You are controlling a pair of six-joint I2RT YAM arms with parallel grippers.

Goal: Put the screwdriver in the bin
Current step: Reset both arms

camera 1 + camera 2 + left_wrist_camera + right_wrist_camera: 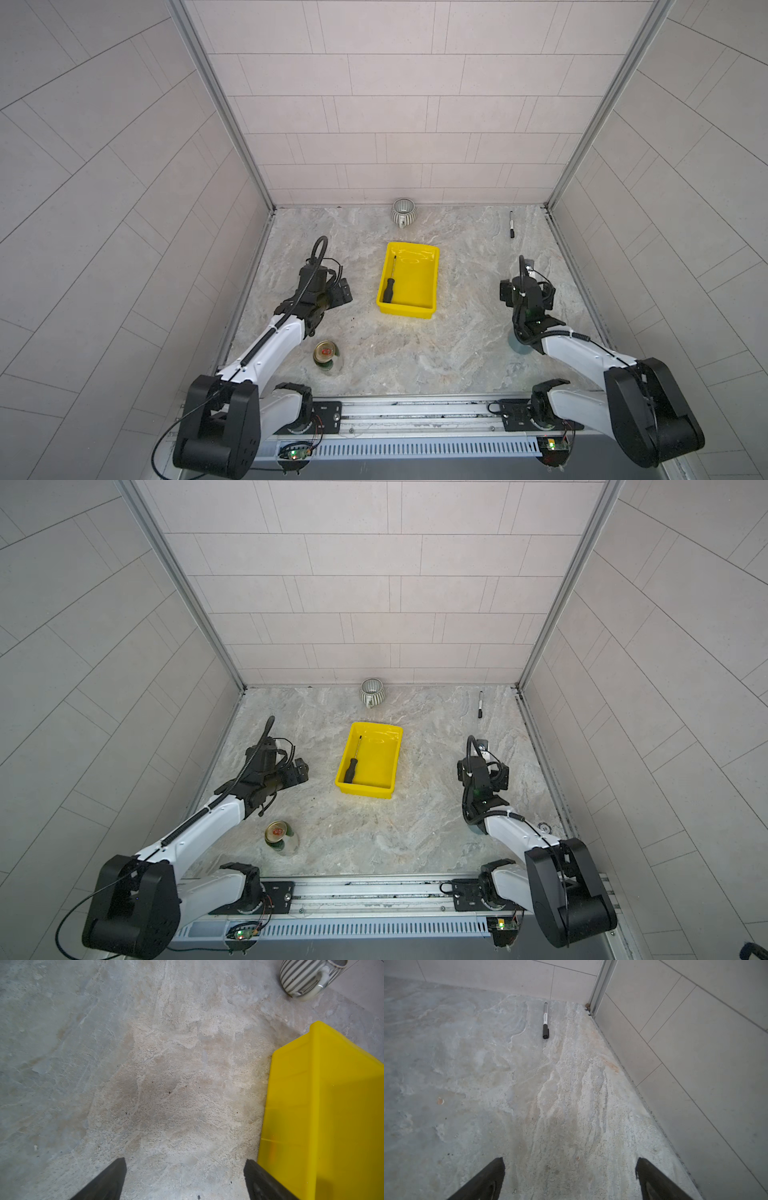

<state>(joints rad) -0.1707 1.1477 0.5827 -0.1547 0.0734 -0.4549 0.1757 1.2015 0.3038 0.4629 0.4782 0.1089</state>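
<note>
Whereas the screwdriver (390, 286) lies flat inside the yellow bin (415, 282) at the tabletop's centre, along its left wall with the handle toward the near edge, neither tool holds anything. Left gripper (185, 1160): jaws spread, empty, just left of the bin. Right gripper (571, 1158): jaws spread, empty, near the right edge. Marker pen (545, 1020) lies by the far right corner.
</note>
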